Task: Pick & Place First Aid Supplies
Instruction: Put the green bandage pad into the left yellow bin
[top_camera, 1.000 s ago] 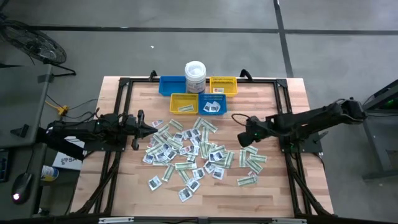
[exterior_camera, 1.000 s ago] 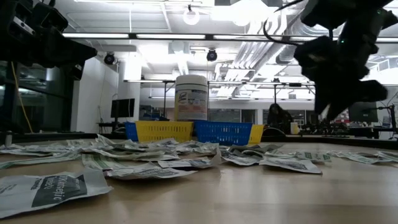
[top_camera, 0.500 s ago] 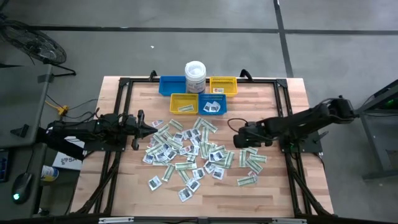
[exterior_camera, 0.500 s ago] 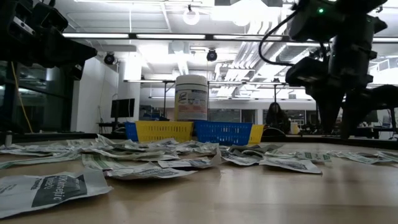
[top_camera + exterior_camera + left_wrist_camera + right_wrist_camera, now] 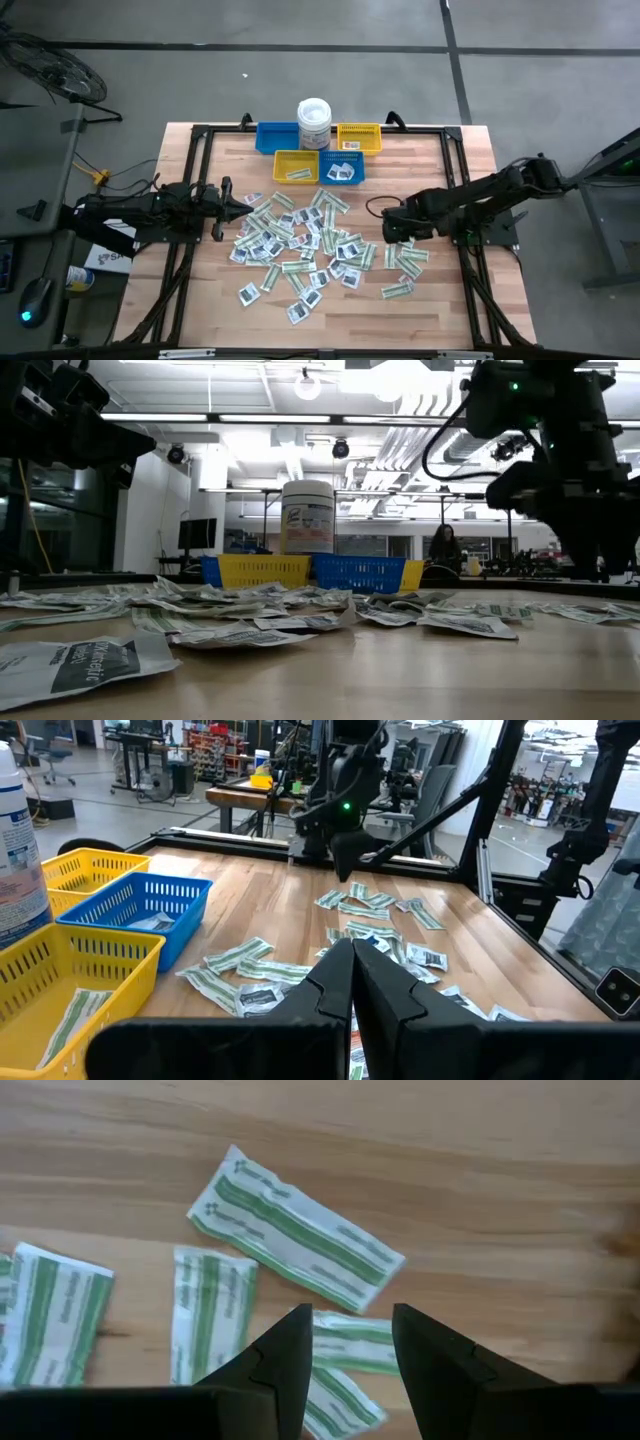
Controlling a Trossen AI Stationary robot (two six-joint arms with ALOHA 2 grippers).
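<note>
I am a robot with two dark arms at a light wooden counter (image 5: pixel 430 310).

My right gripper (image 5: pixel 392 234) is low over the right side of the counter, just above a little bunch of long pale green-and-white paper strips (image 5: pixel 296 1229). Its jaws are open with a gap between them, and they hold nothing. One strip lies slanted on the wood just past my jaws. Two more strips (image 5: pixel 211 1312) lie flat beside it, and another one (image 5: pixel 350 1342) shows in the gap between my jaws.

My left gripper (image 5: pixel 228 208) waits at the left edge of the counter, near the pile. Its jaws are closed tight together with nothing in them.

The big pile of small flat paper packets (image 5: pixel 300 245) is spread over the middle of the counter. Some are white squares with dark print and some are green-and-white strips. A few lie apart from the pile on the near side.

At the far side of the counter stand small plastic bins. There is a blue bin (image 5: pixel 275 135) and a yellow bin (image 5: pixel 360 136) at the back. Just in front of them are another yellow bin (image 5: pixel 295 168) and another blue bin (image 5: pixel 342 171), each with packets inside. A white tub with a lid (image 5: pixel 314 122) stands between the two back bins.
</note>
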